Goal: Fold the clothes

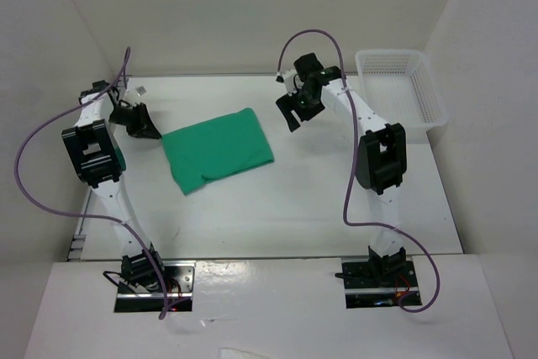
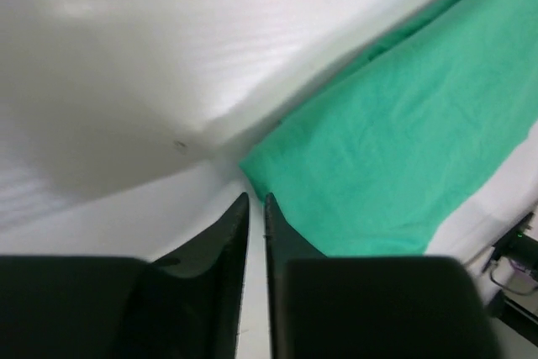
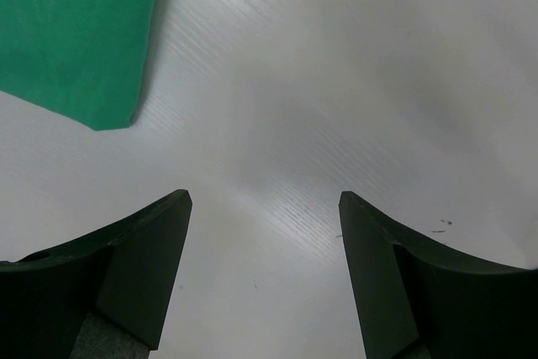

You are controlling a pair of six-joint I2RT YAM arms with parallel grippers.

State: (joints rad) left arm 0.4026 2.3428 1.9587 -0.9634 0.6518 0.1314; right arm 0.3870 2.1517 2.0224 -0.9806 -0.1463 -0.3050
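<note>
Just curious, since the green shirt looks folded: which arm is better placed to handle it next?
Probably the left: the left gripper sits at the edge of the green T-shirt, nearly shut. The right gripper hangs open, apart from it.

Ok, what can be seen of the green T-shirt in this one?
The green T-shirt is plain, thin, soft-looking fabric, folded into a slightly skewed rectangle with faint wrinkles; no sleeves or collar show. It lies flat on the white table, left of centre. The left gripper sits just off its left corner, nearly shut, holding nothing; the right gripper hangs open, clear of it.
</note>
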